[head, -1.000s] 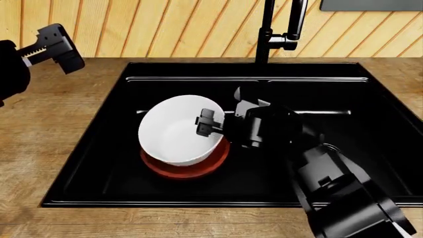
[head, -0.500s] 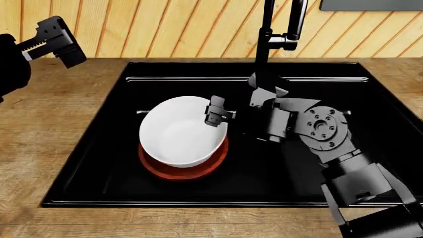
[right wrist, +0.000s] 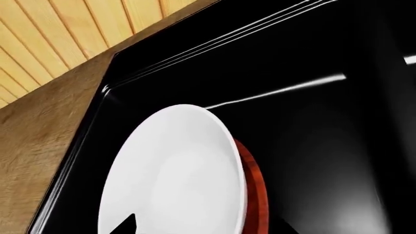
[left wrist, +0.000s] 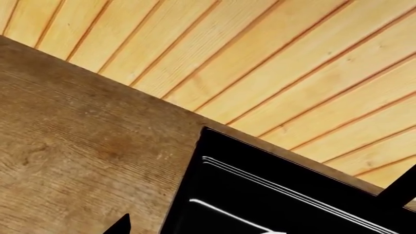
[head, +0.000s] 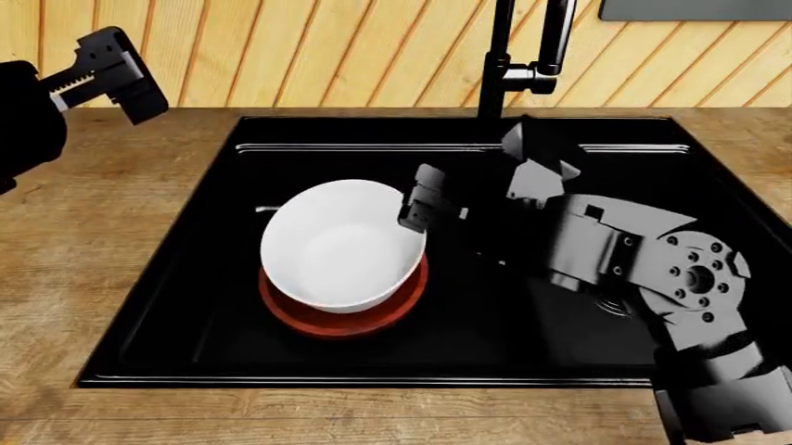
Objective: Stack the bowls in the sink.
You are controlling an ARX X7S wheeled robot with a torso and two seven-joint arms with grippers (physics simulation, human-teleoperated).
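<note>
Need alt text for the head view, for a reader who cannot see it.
A white bowl sits inside a red bowl in a black sink. The right gripper is beside the white bowl's rim, while the left gripper is raised over the wooden counter.

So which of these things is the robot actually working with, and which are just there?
Part of the job:
white bowl, sitting inside the reddish-brown bowl
black sink holding both
right gripper, beside the white bowl's rim

Just there:
faucet
wooden countertop
plank wall
left gripper, raised over the counter, holding nothing
</note>
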